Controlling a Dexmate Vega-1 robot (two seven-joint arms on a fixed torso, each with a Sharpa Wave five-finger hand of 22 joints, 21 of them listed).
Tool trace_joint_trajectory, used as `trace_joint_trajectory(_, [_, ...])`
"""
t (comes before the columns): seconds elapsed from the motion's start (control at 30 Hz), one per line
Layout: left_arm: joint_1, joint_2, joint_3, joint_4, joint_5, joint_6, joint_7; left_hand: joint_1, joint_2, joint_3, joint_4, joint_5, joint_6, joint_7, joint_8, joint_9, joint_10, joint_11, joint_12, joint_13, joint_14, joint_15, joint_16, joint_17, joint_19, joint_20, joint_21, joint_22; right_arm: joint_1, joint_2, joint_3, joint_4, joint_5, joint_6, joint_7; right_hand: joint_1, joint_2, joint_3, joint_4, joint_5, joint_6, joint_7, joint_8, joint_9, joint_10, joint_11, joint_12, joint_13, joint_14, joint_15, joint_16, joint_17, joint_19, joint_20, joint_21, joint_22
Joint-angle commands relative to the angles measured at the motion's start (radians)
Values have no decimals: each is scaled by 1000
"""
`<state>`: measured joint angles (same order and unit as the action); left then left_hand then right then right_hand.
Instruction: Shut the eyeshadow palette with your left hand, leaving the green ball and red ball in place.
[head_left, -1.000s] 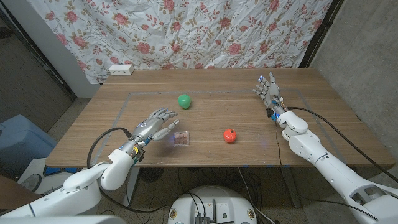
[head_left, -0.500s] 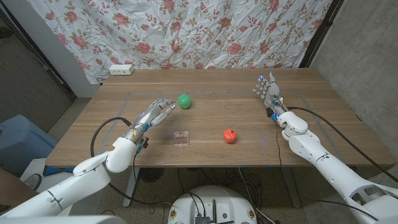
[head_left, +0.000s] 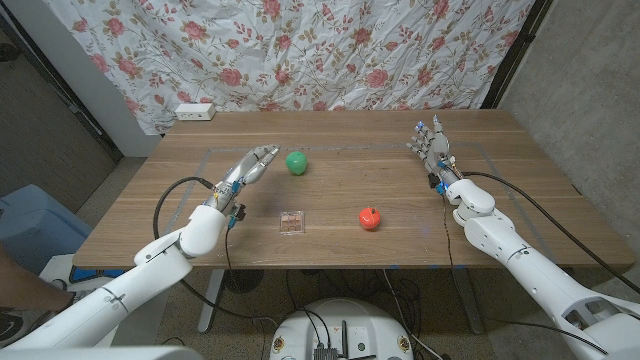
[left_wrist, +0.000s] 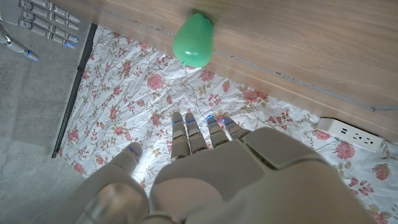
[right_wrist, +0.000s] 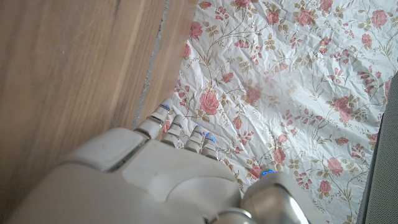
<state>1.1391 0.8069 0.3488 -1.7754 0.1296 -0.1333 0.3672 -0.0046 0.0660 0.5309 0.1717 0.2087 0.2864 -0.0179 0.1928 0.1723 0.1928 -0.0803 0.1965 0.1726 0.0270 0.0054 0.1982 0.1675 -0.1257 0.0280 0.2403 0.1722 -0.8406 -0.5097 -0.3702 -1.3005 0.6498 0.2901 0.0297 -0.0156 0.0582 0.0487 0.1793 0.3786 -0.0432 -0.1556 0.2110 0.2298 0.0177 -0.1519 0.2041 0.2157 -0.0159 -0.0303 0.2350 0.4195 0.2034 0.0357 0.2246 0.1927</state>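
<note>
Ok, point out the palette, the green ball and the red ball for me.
palette (head_left: 291, 221), head view, middle of its top face.
green ball (head_left: 295, 162), head view, centre of the ball.
red ball (head_left: 370, 218), head view, centre of the ball.

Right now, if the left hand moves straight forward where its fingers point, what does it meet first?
Probably the green ball: the left hand points toward it, with bare table between. Height is unclear, so it may pass over.

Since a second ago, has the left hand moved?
Yes. The left hand pulled away from the eyeshadow palette, toward the table's far side, beside the green ball.
</note>
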Motion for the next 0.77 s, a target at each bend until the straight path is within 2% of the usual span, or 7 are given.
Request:
trace_joint_trajectory(0.03, [-64, -71, 19, 74, -122, -29, -28, 11, 117, 11, 1, 3, 7, 3, 0, 0, 12, 0, 4, -1, 12, 3, 0, 2, 4, -1, 3, 1, 0, 0, 0, 0, 0, 0, 0, 0, 99, 0, 6, 4, 0, -9, 5, 5, 3, -5, 5, 2, -4, -115, 6, 4, 4, 0, 6, 3])
trace_joint_trajectory(0.13, [-78, -81, 28, 92, -123, -33, -24, 11, 116, 14, 1, 3, 10, 5, -1, 0, 15, 1, 4, -1, 16, 6, -1, 2, 8, 0, 2, 1, 0, 0, 0, 0, 0, 0, 0, 0, 99, 0, 6, 4, 1, -9, 5, 5, 2, -5, 5, 2, -5, -118, 6, 4, 4, 0, 6, 3])
trace_joint_trajectory(0.37, [-88, -115, 24, 122, -205, -55, -36, 11, 115, 19, 1, 3, 14, 8, -2, 0, 18, 5, 3, -1, 20, 8, -3, 3, 19, 1, 3, 1, 0, 0, 0, 0, 0, 0, 0, 0, 99, 0, 6, 4, 1, -9, 5, 5, 2, -5, 5, 2, -5, -118, 6, 4, 4, 0, 6, 3])
trace_joint_trajectory(0.5, [-93, -138, 18, 126, -280, -35, -55, 11, 114, 21, 0, 3, 15, 8, -3, 0, 20, 5, 2, -1, 22, 6, -5, 3, 26, -1, 4, 1, 0, 0, 0, 0, 0, 0, 0, 0, 99, 0, 6, 4, 1, -9, 5, 5, 2, -6, 5, 2, -4, -117, 6, 4, 4, 0, 6, 3])
trace_joint_trajectory(0.6, [-104, -159, 15, 146, -337, -36, -75, 12, 112, 25, -1, 3, 15, 8, -4, 0, 20, 4, 1, -1, 18, 1, -8, 3, 26, -11, 0, 1, 0, 0, 0, 0, 0, 0, 0, 0, 99, 0, 6, 4, 1, -9, 5, 5, 3, -5, 6, 2, -4, -118, 6, 4, 4, 1, 6, 3])
trace_joint_trajectory(0.77, [-118, -184, 14, 190, -417, -68, -114, 23, 117, 45, -12, 3, 11, 14, -9, -1, 17, 14, -4, -1, 20, -8, -14, 1, 68, -17, 6, -1, 0, 0, 0, 0, 0, 0, 0, 0, 99, 0, 6, 4, 1, -10, 5, 5, 2, -6, 5, 2, -4, -117, 6, 4, 5, 0, 6, 3])
